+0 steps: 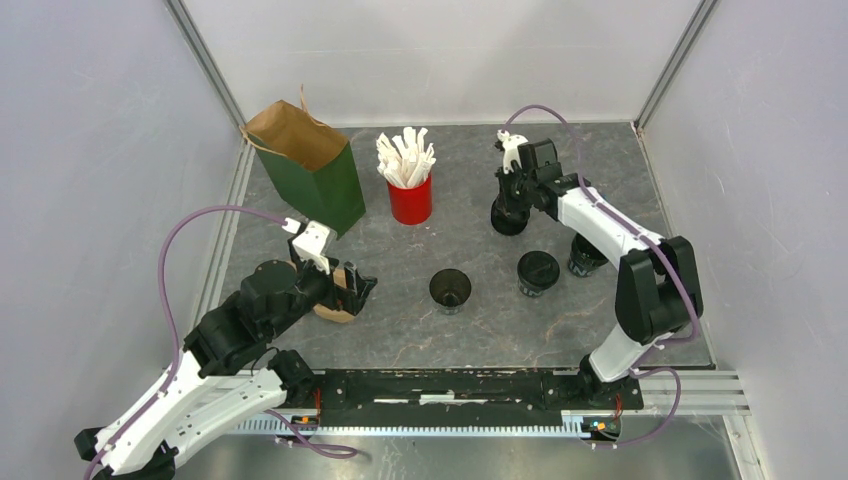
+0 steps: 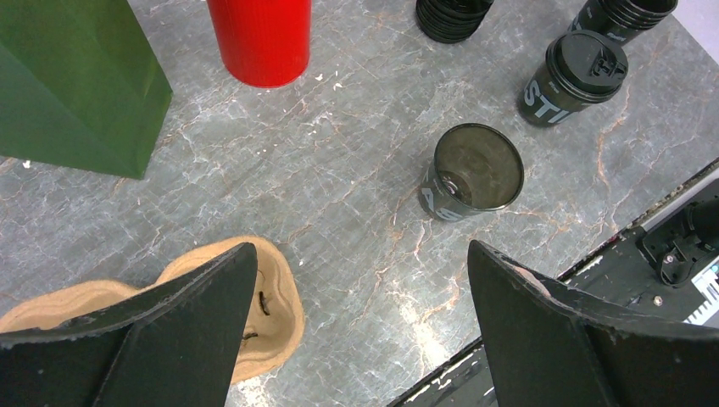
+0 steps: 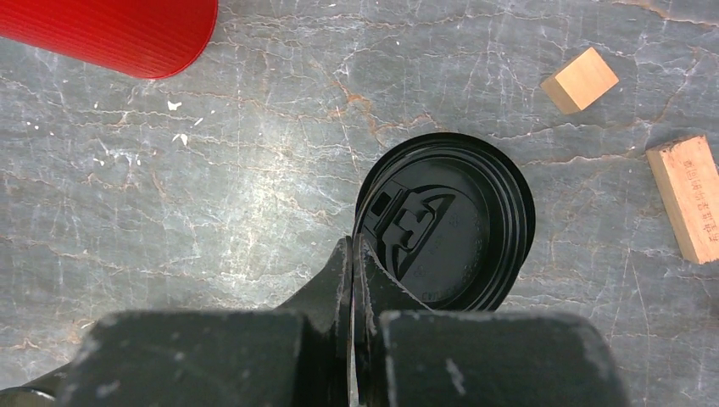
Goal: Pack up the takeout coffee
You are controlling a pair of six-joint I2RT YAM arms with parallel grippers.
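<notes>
Right tool point(image 3: 352, 250) is pinched shut on the rim of the top lid point(image 3: 445, 225) of the stack point(image 1: 509, 222), far right on the worktop point(image 1: 400, 330). Left tool point(image 2: 360, 254) gapes wide, holding nothing, over the tray point(image 2: 271, 297) (near left). The cup point(image 1: 450, 289) stands mid-worktop, lidless.

Bare bench point(image 1: 400, 330) lies open between my left hand point(image 1: 352, 287) and the open black cup point(image 1: 450, 290). The lidded cup point(image 1: 537, 272) stands near on its right. The green bag point(image 1: 320, 178) and red cup point(image 1: 410, 200) crowd the back.
</notes>
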